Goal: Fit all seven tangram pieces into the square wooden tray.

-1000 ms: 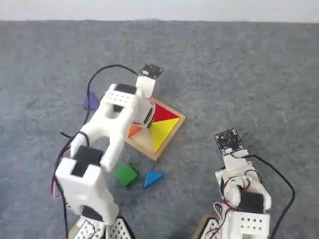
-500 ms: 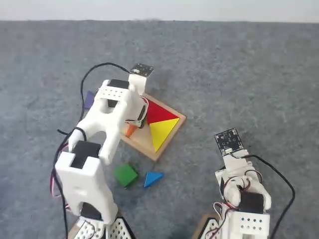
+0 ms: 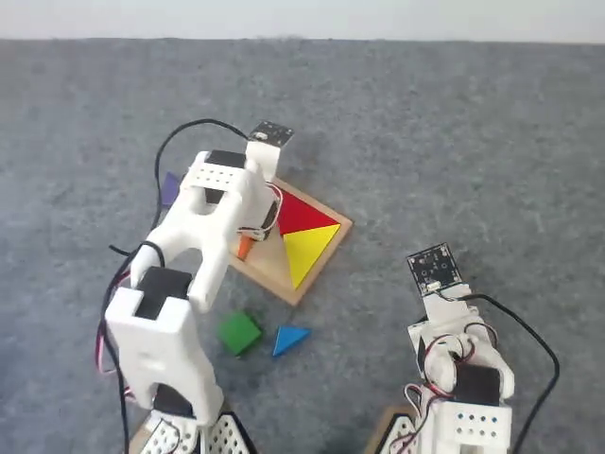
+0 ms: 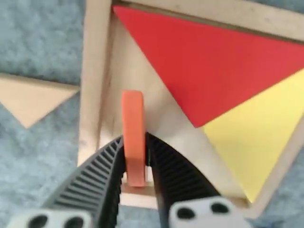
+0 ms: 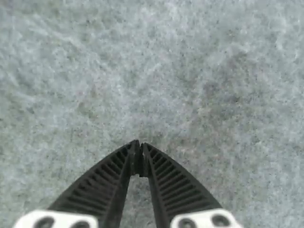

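Observation:
My left gripper (image 4: 135, 156) is shut on an orange piece (image 4: 133, 133) held on edge over the square wooden tray (image 4: 92, 71). In the high view the orange piece (image 3: 245, 248) pokes out under the left arm at the tray's left side. A red triangle (image 3: 301, 216) and a yellow triangle (image 3: 307, 252) lie flat in the tray (image 3: 302, 291). A green square (image 3: 238, 332) and a blue triangle (image 3: 289, 339) lie on the carpet in front of the tray. A purple piece (image 3: 170, 187) lies behind the left arm. A pale wooden triangle (image 4: 31, 99) lies just outside the tray. My right gripper (image 5: 139, 159) is shut over bare carpet.
Grey carpet covers the whole table. The right arm (image 3: 454, 369) stands at the near right, well away from the tray. Open carpet stretches to the right of and beyond the tray.
The left arm swung left and back over the tray's left part with the orange piece, then held almost still. The right arm has not moved.

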Motion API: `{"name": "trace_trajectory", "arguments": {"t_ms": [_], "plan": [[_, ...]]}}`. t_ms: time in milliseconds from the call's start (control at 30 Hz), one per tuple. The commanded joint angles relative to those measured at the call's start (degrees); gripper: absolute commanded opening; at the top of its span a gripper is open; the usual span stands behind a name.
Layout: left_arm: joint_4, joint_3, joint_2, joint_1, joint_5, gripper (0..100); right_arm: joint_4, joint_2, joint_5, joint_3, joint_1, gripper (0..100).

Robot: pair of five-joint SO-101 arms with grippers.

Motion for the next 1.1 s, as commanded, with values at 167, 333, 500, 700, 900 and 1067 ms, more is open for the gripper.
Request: {"name": "trace_trajectory", "arguments": {"t_ms": [167,333,500,700,900,1067], "plan": [[-0.3,-0.8,-5.9,1.2,-1.6,3,0.1,-0.9,0.4,1.0,-0.2,0.8],[0.5,1.0,-6.4,6.7,-1.6,3,0.1,-0.9,0.4,1.0,-0.2,0.8],[0.5,1.3,-5.9,7.1,0.3,7,0.1,-0.9,0.4,1.0,-0.2,0.8],[0.4,1.0,-6.5,5.2,1.5,12,0.1,-0.9,0.4,1.0,-0.2,0.8],[0.1,0.8,-6.5,4.3,1.1,12,0.1,-0.9,0.4,1.0,-0.2,0.8],[0.4,-0.2,-6.6,1.3,-1.9,12,0.1,-0.9,0.4,1.0,-0.2,0.8]]}}
